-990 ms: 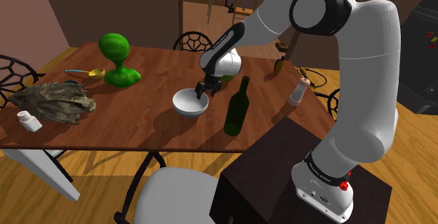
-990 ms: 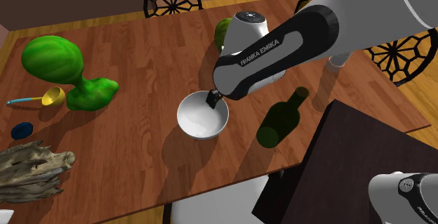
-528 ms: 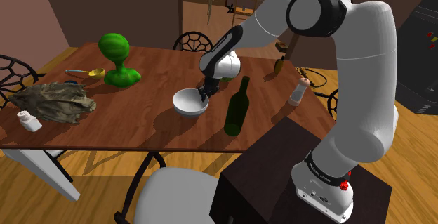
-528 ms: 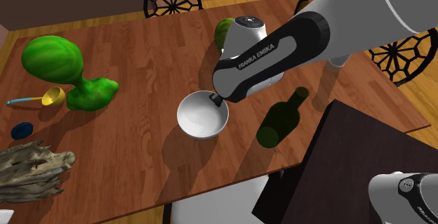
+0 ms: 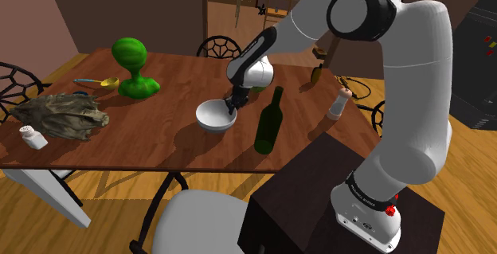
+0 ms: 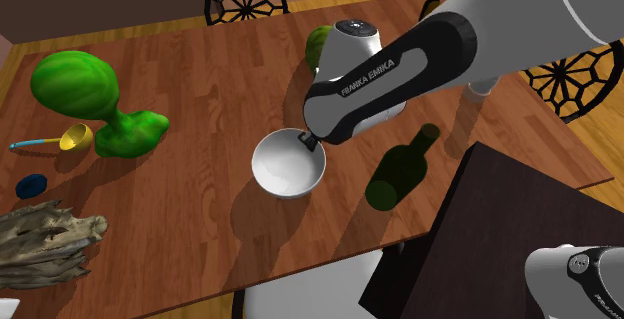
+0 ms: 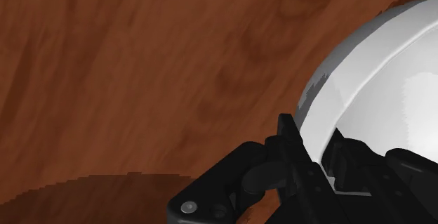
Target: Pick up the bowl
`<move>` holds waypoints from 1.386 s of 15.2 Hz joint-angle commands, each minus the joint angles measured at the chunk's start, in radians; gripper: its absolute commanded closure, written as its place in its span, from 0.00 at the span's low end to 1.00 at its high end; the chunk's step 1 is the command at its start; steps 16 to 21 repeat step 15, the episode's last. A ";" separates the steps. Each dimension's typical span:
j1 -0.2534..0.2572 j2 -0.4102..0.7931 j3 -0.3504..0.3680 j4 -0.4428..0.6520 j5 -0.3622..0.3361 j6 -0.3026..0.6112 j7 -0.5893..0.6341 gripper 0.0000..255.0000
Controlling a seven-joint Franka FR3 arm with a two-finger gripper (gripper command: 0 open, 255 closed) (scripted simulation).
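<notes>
A white bowl (image 5: 212, 118) (image 6: 285, 168) stands upright on the brown wooden table (image 5: 151, 145) (image 6: 220, 77), near its middle. My black gripper (image 5: 232, 109) (image 6: 308, 143) comes down on the bowl's rim at the side nearest the green bottle. In the wrist view the gripper (image 7: 310, 144) is shut on the bowl (image 7: 382, 75), with one finger outside the wall and the other inside. The bowl's base rests on the table.
A dark green bottle (image 5: 268, 122) (image 6: 400, 172) stands close beside the bowl. A green gourd-shaped figure (image 5: 132, 69), a yellow scoop (image 5: 100, 82), a grey driftwood lump (image 5: 64, 115), a shaker (image 5: 32, 137) and a pepper mill (image 5: 340, 103) lie farther off. Chairs ring the table.
The fingers went from open astride the bowl's rim to shut on it, and the hand sank slightly. Over the last half second the arm rose very slightly.
</notes>
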 commanded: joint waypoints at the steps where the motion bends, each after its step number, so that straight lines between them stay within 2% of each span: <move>1: 0.004 -0.019 -0.006 -0.004 -0.006 -0.015 0.008 1.00; 13: 0.028 -0.155 -0.042 -0.024 -0.058 -0.127 0.067 1.00; 21: 0.028 -0.156 -0.043 -0.025 -0.058 -0.129 0.068 1.00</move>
